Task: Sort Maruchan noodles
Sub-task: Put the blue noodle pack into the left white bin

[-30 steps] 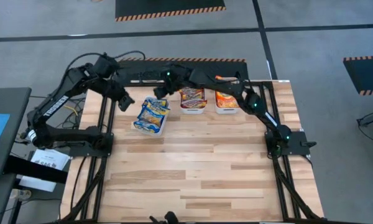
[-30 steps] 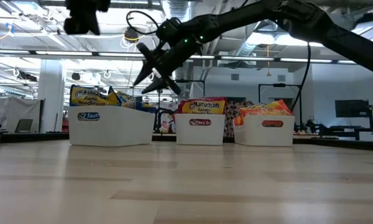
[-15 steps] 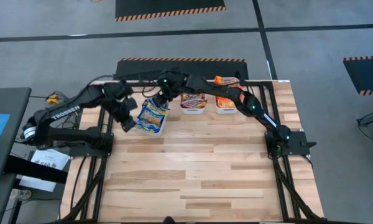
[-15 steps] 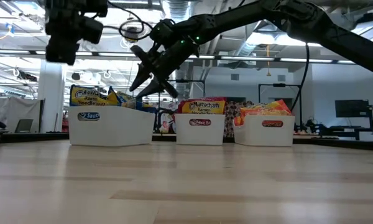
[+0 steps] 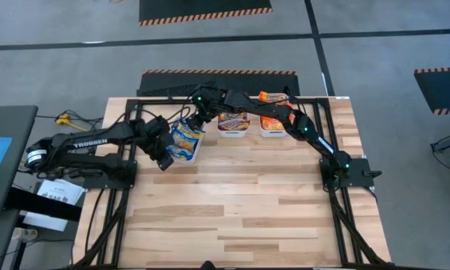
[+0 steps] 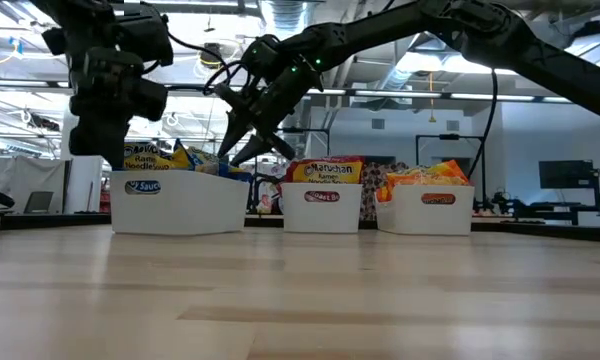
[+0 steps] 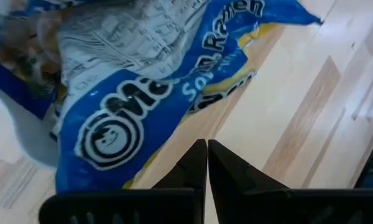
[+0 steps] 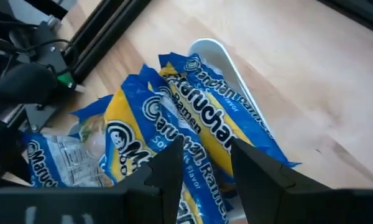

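We tidy blue packets (image 5: 183, 140) | right gripper (image 5: 193, 120) jaws spread above bin (image 6: 177, 200), lower gently | left gripper (image 5: 163, 160) jaws pressed together beside it

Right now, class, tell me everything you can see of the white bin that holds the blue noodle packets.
The blue-packet bin is a white, smooth, plastic-looking rectangular tub with rounded corners and a small oval label on its front. It stands upright on the wooden table, leftmost of three bins. Blue Maruchan packets overfill it, several leaning out over its rim. The left gripper, fingers shut, sits low beside it; the right gripper hangs open above it.
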